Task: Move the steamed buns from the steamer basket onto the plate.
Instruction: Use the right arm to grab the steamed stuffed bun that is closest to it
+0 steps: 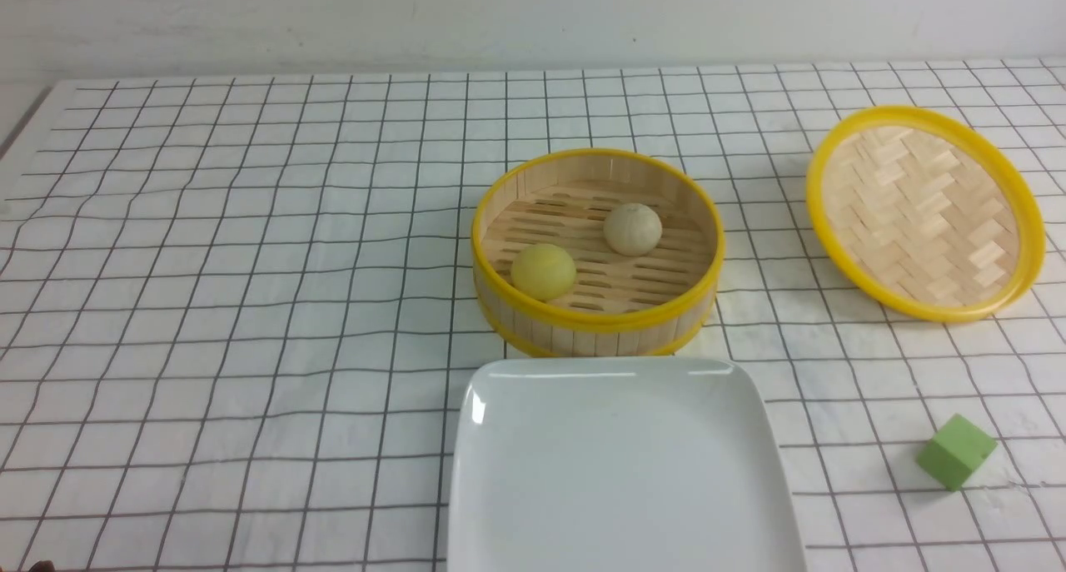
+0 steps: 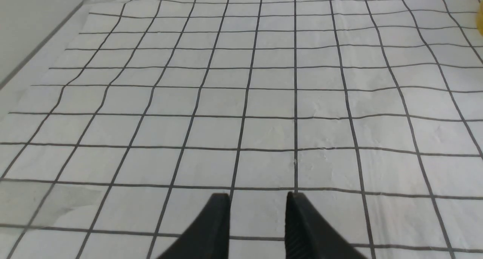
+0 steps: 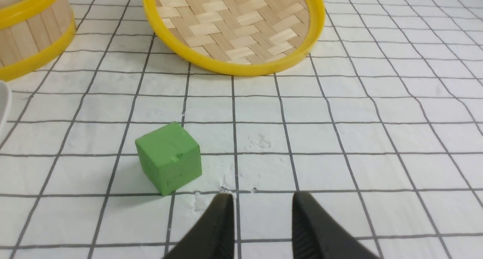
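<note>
Currently the pale yellow bun (image 1: 543, 271) sits at 8 o'clock on the slatted floor of the steamer basket (image 1: 583, 332), and the pleated beige bun (image 1: 633, 228) at 2 o'clock, the two apart. The white plate (image 1: 616, 472) lies at 6 o'clock from the basket, just beside it. The left gripper (image 2: 258, 198) and right gripper (image 3: 262, 198) have their jaws apart, unloaded, over the checked cloth (image 1: 250, 305). A green cube (image 3: 168, 157) lies near the right one.

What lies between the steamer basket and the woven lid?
Nothing; the front view shows only bare checked cloth between the steamer basket and the woven lid.
</note>
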`<state>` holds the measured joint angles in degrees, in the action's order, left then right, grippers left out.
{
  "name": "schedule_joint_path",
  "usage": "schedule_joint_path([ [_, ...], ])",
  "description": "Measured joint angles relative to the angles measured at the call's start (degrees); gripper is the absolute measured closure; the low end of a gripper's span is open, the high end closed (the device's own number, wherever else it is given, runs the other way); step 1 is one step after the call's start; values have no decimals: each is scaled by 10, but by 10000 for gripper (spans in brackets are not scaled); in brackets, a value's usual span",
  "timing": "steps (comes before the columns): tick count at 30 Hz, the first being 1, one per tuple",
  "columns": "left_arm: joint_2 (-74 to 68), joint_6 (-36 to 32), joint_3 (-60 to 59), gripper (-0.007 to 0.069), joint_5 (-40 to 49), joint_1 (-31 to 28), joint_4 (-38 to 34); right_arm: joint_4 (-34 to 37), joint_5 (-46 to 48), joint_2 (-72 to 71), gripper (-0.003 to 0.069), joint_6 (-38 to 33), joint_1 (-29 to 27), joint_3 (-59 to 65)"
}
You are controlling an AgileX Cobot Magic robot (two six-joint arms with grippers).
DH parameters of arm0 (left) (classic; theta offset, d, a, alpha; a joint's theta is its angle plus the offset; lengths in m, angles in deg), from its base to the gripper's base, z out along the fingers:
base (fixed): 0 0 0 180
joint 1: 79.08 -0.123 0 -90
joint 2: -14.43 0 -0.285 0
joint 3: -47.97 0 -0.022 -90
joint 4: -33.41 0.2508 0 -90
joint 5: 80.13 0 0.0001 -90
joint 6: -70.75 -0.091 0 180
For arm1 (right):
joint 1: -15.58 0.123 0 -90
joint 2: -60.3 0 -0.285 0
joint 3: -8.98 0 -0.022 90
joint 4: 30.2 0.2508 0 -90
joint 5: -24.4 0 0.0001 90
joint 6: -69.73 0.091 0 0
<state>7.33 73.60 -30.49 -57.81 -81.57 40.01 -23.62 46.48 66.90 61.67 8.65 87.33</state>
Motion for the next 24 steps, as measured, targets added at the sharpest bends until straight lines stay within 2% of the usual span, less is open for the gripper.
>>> schedule_joint_path([
  [3,0,0,0,384,0,0,0,17,-6,0,416,0,0,-10],
  [14,0,0,0,384,0,0,0,88,-5,0,416,0,0,-176],
  [18,0,0,0,384,0,0,0,133,20,0,416,0,0,-207],
  [24,0,0,0,384,0,0,1,266,24,0,416,0,0,-209],
])
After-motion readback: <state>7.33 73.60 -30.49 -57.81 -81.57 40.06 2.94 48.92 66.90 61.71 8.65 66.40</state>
